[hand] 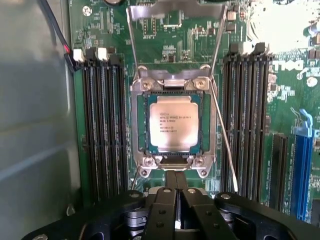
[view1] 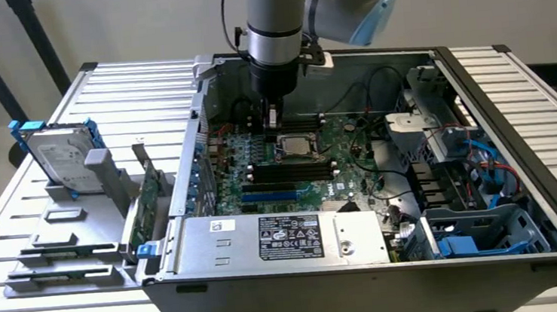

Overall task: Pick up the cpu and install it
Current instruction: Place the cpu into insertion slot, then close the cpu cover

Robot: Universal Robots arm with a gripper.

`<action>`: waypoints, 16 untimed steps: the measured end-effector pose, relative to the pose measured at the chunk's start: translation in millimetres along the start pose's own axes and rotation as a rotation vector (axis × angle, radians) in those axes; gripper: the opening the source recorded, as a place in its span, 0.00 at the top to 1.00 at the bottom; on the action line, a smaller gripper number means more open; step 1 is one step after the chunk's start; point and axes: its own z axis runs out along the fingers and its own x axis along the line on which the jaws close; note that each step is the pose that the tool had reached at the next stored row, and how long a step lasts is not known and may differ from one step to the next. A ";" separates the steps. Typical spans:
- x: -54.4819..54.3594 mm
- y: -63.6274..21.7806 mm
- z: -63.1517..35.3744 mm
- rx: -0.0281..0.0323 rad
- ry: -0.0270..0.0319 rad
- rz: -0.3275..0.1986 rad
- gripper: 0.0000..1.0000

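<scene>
The cpu (hand: 173,123) is a small silver-topped square chip lying flat in its socket on the green motherboard (hand: 185,50). The socket's metal frame (hand: 175,30) is swung up and open beyond it. My gripper (hand: 176,176) is shut, its two black fingers pressed together with nothing between them, hovering just off one edge of the socket. In the exterior view the gripper (view1: 273,119) hangs inside the open computer case, a little above and behind the cpu (view1: 295,145).
Black memory slots (hand: 102,130) flank the socket on both sides. A silver power supply (view1: 280,239) fills the case's front. Outside the case, at the exterior view's left, a hard drive with blue rails (view1: 61,156) and a green card (view1: 144,205) stand in grey holders.
</scene>
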 end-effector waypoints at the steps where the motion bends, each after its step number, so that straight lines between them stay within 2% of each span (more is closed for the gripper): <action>1: 0.0 0.0 0.0 0.0005 -0.0001 0.000 0.89; 14: 0.0 0.0 0.0 0.0005 -0.0002 0.000 0.89; 16: 0.1 3.1 -0.3 0.0009 0.0005 0.000 0.89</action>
